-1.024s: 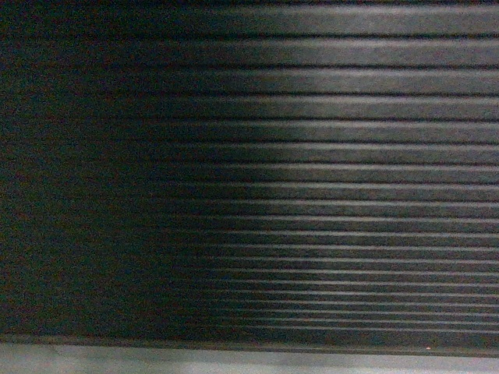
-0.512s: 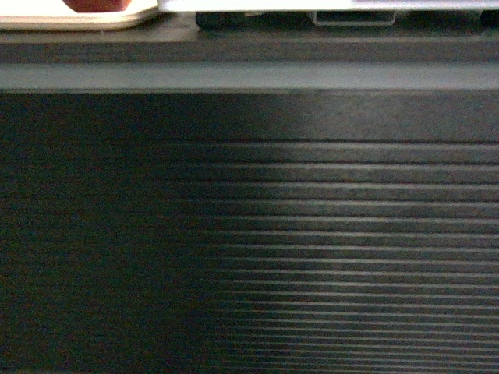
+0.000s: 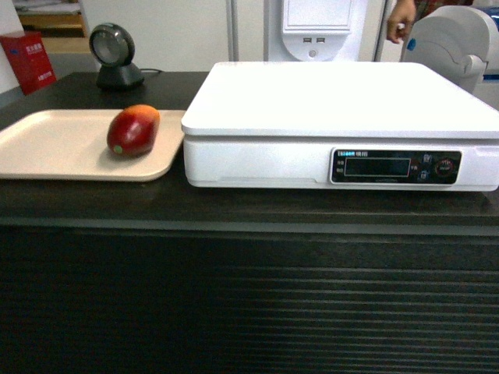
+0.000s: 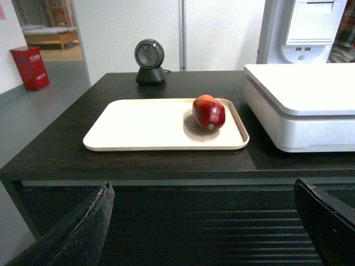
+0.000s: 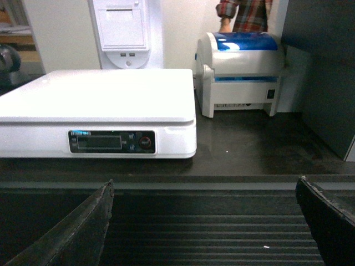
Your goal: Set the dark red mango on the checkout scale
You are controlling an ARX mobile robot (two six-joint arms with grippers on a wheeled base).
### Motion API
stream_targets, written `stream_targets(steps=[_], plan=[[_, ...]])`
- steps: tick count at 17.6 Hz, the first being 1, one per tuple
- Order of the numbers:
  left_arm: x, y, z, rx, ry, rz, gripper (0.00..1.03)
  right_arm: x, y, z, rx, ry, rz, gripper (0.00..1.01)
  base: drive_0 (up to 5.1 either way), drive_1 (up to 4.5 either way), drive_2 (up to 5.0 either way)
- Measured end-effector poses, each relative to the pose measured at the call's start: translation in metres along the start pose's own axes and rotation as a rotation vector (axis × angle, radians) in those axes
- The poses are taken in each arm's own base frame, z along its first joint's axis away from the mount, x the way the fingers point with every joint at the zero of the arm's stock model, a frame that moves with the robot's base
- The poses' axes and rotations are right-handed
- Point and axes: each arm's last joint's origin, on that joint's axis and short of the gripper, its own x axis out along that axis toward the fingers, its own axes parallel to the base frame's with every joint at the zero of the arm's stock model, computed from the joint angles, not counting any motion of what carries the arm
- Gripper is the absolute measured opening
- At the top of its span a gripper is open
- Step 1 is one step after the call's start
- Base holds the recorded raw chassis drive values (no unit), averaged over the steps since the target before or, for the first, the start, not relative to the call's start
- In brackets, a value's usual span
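Our left fingers (image 4: 83, 233) and right fingers (image 5: 77, 227) stand spread and empty, low before the bench (image 3: 234, 206), neither touching anything. The mango (image 3: 133, 130) lies on the tray's (image 3: 47, 144) right end, just beside the scale (image 3: 343, 101), whose top is bare; we judge the pickup not yet begun.

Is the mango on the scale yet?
No. The dark red mango lies on the beige tray; the scale top is bare.
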Motion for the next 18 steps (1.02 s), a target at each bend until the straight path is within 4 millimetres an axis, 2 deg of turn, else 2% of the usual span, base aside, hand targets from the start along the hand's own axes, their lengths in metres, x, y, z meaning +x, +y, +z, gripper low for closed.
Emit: stream_targets(steps=[18], plan=[[0.0000,0.0000,0.0000,0.000,0.000,0.000,0.98,0.0000,0.0000,0.0001,-0.001,-0.001,0.001,0.98,0.0,0.00,0.0]])
